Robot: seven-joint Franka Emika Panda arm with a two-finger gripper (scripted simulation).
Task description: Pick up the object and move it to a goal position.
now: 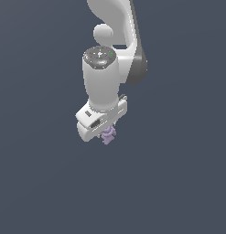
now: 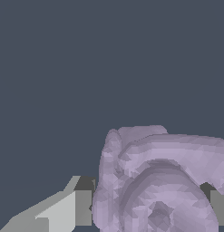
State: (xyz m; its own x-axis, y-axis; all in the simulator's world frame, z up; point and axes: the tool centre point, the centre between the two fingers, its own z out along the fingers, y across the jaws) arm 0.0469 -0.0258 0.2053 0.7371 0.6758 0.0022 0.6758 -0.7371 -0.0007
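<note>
The gripper (image 1: 106,132) is clamped on the object (image 1: 109,135), which sits between its fingers (image 2: 63,208) and pokes out just below them. That pinch is presumably there so it stays put on the way to the goal, which I can't spot anywhere.

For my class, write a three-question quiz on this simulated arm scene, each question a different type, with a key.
1. True or false: the lilac object sits between the fingers of the gripper.
2. What colour is the object? A) green B) lilac C) red
3. Fill in: in the wrist view, the object's top looks ____, like a rose.

Key: 1 true; 2 B; 3 swirled.
</note>
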